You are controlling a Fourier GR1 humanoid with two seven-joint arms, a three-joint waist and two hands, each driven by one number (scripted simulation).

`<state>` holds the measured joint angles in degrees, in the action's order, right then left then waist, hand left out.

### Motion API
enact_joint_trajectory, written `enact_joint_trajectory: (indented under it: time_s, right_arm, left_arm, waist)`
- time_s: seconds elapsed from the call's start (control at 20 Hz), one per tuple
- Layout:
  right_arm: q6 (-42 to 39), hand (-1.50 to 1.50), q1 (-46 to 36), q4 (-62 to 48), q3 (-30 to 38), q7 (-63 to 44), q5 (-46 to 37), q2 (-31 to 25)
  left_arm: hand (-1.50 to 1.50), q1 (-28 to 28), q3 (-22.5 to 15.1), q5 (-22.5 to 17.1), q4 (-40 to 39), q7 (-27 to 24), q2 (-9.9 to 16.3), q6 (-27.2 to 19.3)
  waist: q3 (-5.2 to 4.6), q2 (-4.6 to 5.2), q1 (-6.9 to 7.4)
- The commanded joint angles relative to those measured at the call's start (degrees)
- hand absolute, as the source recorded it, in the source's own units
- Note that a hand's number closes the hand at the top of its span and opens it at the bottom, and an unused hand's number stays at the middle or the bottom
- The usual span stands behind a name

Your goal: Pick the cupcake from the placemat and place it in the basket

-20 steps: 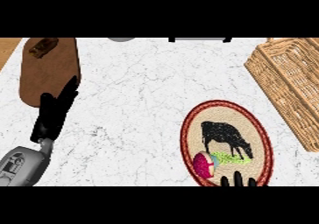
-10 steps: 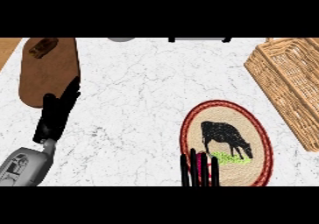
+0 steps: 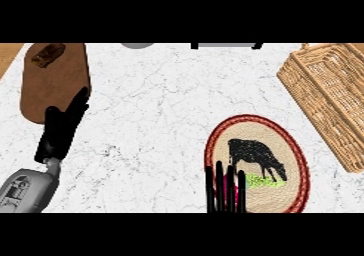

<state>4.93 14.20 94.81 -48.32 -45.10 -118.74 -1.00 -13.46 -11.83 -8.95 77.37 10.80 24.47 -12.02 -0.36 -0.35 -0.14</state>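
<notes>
The white marble counter (image 3: pixel 163 100) carries an oval placemat (image 3: pixel 277 145) with a black cow print. Well left of the placemat lies a brown cutting board (image 3: pixel 56 80); to the placemat's upper right sits a wicker basket (image 3: pixel 332 100).

Bright, even light across the white marbled bench (image 3: pixel 163 100), no glare, hardly any cast shadows, basket (image 3: pixel 332 100) weave and placemat (image 3: pixel 259 160) print crisp, edges undistorted, no blur
</notes>
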Motion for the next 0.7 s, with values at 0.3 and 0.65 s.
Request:
enact_joint_trajectory:
  time_s: [0.3,0.65]
  right_arm:
    - [4.62,-1.5,-4.68,-5.98,2.79,-1.31,2.86,-1.23]
    - [4.36,1.5,-4.72,-6.54,4.4,-0.65,4.67,-4.91]
  left_arm:
    - [0.0,-0.4,3.17,2.43,0.2,1.2,-2.82,3.04]
    - [0.0,-0.18,4.14,4.25,0.87,2.14,-3.26,3.59]
  waist:
    - [0.37,0.32,0.12]
    - [0.37,0.34,-0.02]
